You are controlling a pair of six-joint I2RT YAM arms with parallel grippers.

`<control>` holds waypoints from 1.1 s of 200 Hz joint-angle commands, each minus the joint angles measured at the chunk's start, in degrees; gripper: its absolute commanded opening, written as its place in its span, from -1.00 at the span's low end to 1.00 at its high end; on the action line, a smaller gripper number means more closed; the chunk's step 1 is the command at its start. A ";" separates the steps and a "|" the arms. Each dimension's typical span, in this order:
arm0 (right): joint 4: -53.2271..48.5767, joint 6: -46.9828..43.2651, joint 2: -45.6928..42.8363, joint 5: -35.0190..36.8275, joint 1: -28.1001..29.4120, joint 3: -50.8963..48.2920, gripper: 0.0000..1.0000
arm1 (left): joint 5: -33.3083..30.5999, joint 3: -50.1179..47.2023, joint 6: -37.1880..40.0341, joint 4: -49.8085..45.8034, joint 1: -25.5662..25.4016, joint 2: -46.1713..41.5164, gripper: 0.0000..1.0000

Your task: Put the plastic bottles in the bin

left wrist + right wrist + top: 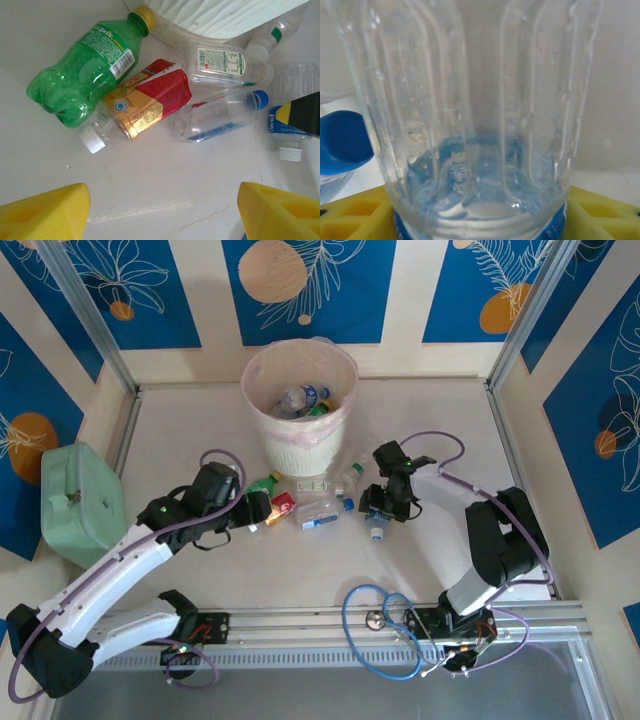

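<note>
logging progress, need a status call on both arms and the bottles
Left gripper open above green bottle and red-labelled bottle. Right gripper closing on clear bottle. Bin holds a few bottles; more lie at its base.

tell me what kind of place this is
Probably a robot lab test cell: aluminium frame rails edge the table, blue leaf-print panels stand as walls, and the right gripper is closing on a clear bottle.

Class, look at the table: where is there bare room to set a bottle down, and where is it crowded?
Bare: between the bin and the left rail; the strip between the bottles and the near rail. Crowded: in front of the bin, between the left gripper and right gripper, closing on a bottle.
</note>
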 commanded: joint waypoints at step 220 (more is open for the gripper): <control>-15.40 5.92 -27.84 -0.22 7.28 25.06 0.21 | 1.16 -5.01 -1.51 3.89 -0.21 1.87 0.56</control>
